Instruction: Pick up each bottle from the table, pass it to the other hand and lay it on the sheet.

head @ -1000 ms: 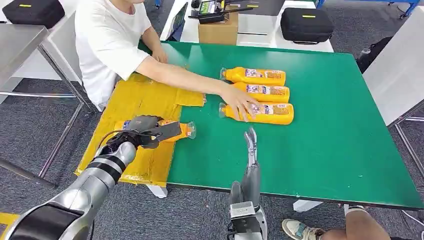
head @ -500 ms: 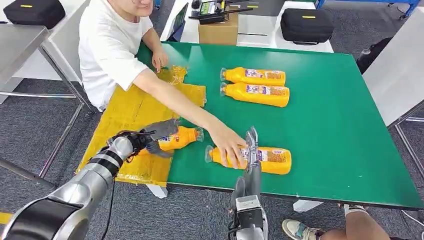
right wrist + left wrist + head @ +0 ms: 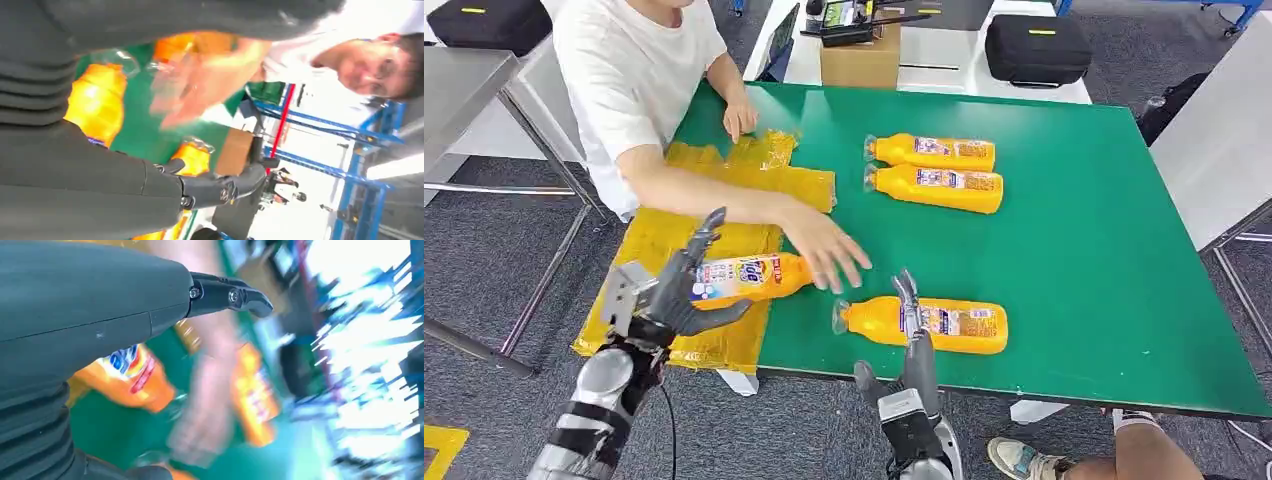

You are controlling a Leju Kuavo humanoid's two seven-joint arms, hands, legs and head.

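Observation:
An orange bottle [image 3: 749, 278] lies on its side at the edge of the yellow sheet [image 3: 686, 213], cap toward the green table [image 3: 1084, 280]. My left hand [image 3: 676, 292] sits at its base end with fingers spread wide, one above and the thumb below; the same bottle [image 3: 131, 376] shows beside the hand's cover. A second orange bottle [image 3: 924, 325] lies near the table's front edge. My right hand [image 3: 911, 335] reaches up over its middle, fingers straight and apart; its bottle [image 3: 95, 102] shows close by. Two more bottles [image 3: 932, 152] [image 3: 936, 188] lie side by side farther back.
A person in a white shirt leans over the table's left side, one hand [image 3: 826, 252] hovering between the two near bottles, the other [image 3: 740, 118] resting on the sheet's far end. A cardboard box [image 3: 860, 62] and a black case [image 3: 1036, 48] stand behind the table.
The person's hand has let go of the near bottle and drawn back left. My left hand has spread its fingers, and the bottle it gripped now lies on the sheet.

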